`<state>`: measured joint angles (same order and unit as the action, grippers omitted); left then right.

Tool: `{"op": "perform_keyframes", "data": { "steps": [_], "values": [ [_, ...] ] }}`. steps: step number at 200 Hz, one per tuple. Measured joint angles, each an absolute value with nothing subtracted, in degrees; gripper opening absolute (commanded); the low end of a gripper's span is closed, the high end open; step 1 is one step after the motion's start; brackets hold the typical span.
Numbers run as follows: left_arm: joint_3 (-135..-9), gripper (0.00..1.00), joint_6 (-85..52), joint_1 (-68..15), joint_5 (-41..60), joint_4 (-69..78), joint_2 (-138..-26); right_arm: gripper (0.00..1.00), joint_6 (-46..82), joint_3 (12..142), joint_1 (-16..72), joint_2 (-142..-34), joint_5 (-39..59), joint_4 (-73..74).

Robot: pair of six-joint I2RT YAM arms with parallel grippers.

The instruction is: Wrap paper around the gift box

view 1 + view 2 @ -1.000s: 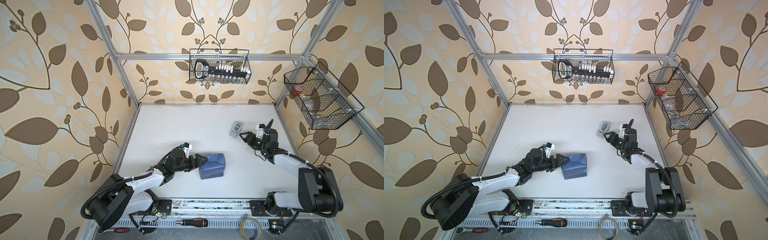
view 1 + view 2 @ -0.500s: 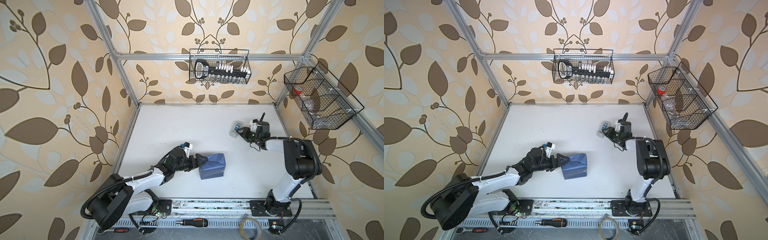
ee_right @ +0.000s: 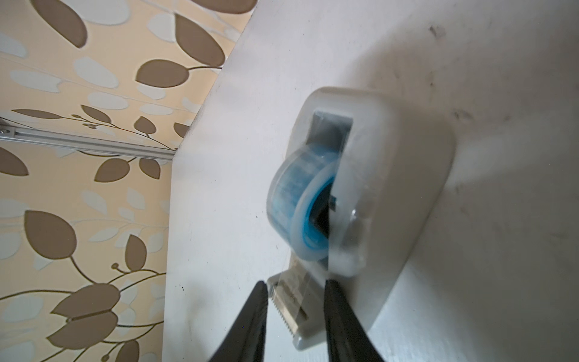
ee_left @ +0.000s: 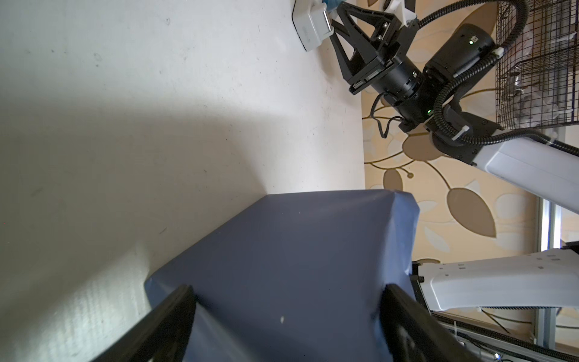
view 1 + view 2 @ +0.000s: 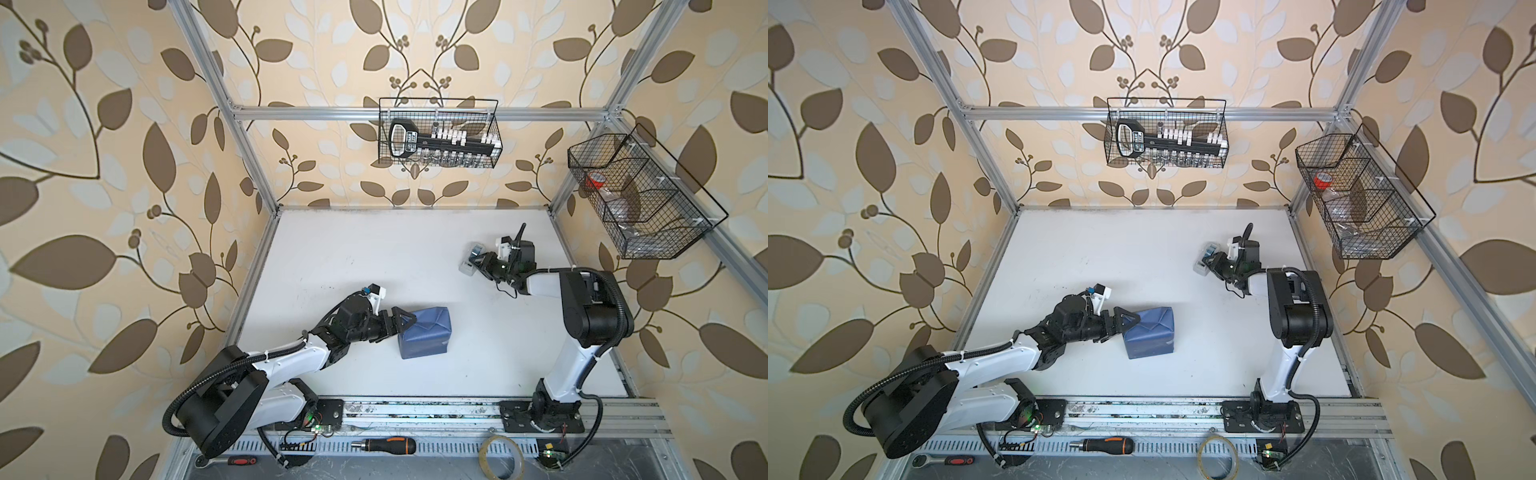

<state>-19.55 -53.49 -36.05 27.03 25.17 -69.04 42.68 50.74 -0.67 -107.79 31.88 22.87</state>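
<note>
The gift box (image 5: 424, 332) is hidden inside the paper (image 5: 1150, 332), which shows only its dusky blue face. The parcel sits flat on the table (image 5: 374, 257), just toward 6 o'clock of the table's middle in both top views. I judge the box to be stiff and fairly light, so it should take a squeeze across its flat sides. The paper is thin and looks slick; it is likely to crease, tear under a sharp pinch, or spring open wherever a fold is left free. The best hold is therefore on two opposite flat flanks, pressing paper against box, and away from the folded creases that show on the top toward 3 o'clock. The left pincer (image 4: 288, 290) holds it that way, reaching in from the parcel's 9 o'clock end. Its jaws are spread wide and set against both flanks, grasping the wrapped box. Toward 1 o'clock, well apart from the parcel, stands the tape dispenser (image 5: 468, 266). The right pincer (image 3: 297, 285) has its jaws on either side of the strip at the cutter, but motion blur hides whether they grip it. There is one box, one sheet, one dispenser holding one blue-cored roll (image 3: 297, 200), and two pincers. Farther out are two wire baskets (image 5: 438, 133) on the walls, plus one screwdriver (image 5: 384, 444) and one loose tape ring (image 5: 500, 459) at 6 o'clock.
</note>
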Motion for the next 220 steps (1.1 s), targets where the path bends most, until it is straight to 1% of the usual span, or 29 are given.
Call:
{"op": "perform_keyframes", "data": {
  "steps": [46, 99, 144, 220],
  "values": [
    [-19.8, 0.93, -53.1, -36.1, 27.0, 24.7, -69.0, 0.21, 45.9, 50.8, -0.7, -110.0, 33.6, 26.9],
    [-19.9, 0.93, -52.8, -36.1, 27.0, 24.5, -68.9, 0.14, 50.4, 50.7, -0.8, -112.4, 34.8, 32.2],
    [-19.9, 0.93, -52.7, -36.0, 27.0, 24.5, -68.9, 0.00, 53.1, 50.3, -1.2, -112.9, 35.3, 33.9],
    [-19.9, 0.92, -52.6, -36.1, 27.0, 24.4, -68.8, 0.00, 61.5, 47.7, -1.3, -111.9, 36.4, 39.7]
  ]
}}
